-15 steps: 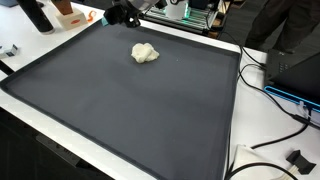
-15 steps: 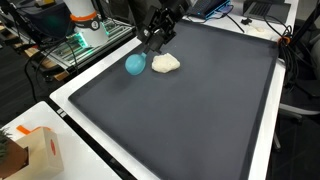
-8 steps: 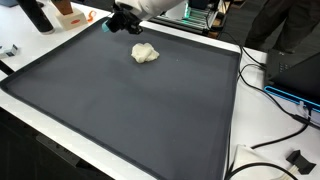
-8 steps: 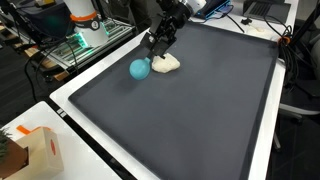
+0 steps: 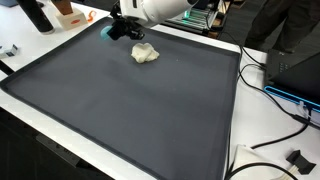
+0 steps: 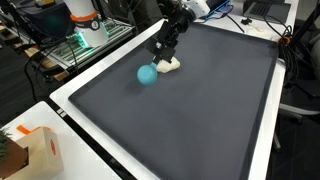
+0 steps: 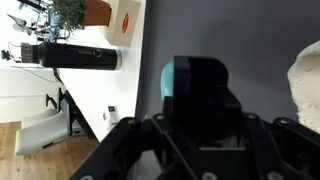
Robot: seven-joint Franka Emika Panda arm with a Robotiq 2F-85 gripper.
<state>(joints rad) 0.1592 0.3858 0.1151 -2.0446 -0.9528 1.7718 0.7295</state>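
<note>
A teal ball (image 6: 147,75) is held above the dark grey mat (image 6: 190,120) near its far edge; it also shows as the teal ball (image 5: 108,31). Beside it lies a cream crumpled lump (image 6: 169,66), also seen as the lump (image 5: 145,53). My gripper (image 6: 161,62) comes down near the lump, holding the ball. In the wrist view the gripper (image 7: 205,65) shows as one dark block with no gap in sight. The ball (image 7: 168,78) peeks out to its left, and the lump (image 7: 308,85) is at the right edge.
A black cylinder (image 7: 75,57) stands on the white table beyond the mat's edge. An orange-and-white box (image 5: 68,12) stands nearby, and a cardboard box (image 6: 35,150) sits at a table corner. Cables (image 5: 272,100) trail beside the mat.
The gripper has come down a little near the mat's far edge, and the teal ball has moved with it, ending close beside the lump.
</note>
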